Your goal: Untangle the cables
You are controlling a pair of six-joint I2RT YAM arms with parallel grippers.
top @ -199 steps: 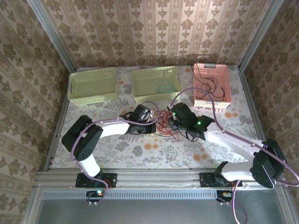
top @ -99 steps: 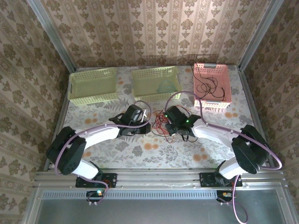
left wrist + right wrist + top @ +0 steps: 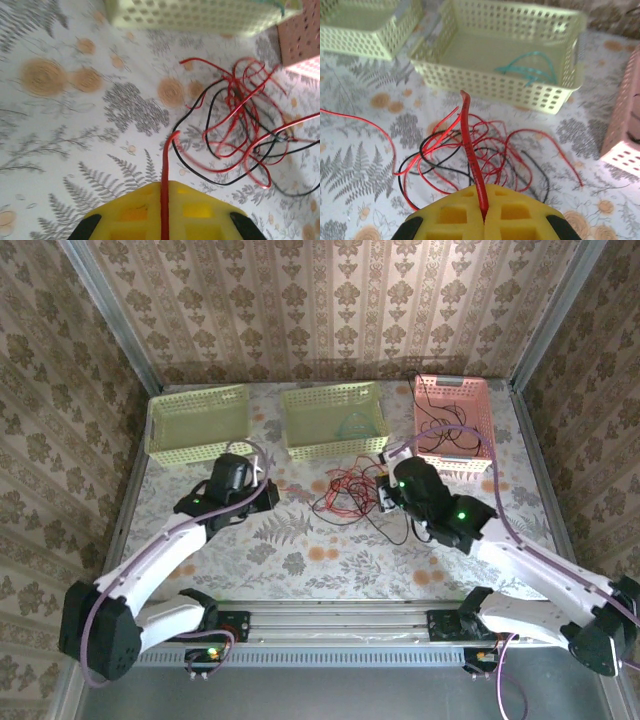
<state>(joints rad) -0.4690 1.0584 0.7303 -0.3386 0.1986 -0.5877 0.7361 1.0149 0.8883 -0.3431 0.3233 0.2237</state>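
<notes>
- From above, the tangle of red and black cables lies on the flowered table, in front of the middle green basket and between the two arms.
- The left gripper sits a little apart on the tangle's left, and the right gripper is right at its right edge. From up here I can't tell how either pair of jaws stands.
- A teal cable is curled in the middle basket. Thin black cables loop inside the pink basket. The left green basket stands off to the far left.
- On the left wrist camera, the left gripper has its yellow pads pressed together on one red cable. It runs straight out from the seam toward the tangle, which lies ahead and to the right on the table.
- On the right wrist camera, the right gripper is closed too. Its pads pinch a red strand that rises out of the seam with its tip free.
- The tangle lies just beyond it. The middle basket with the teal cable is behind that.
</notes>
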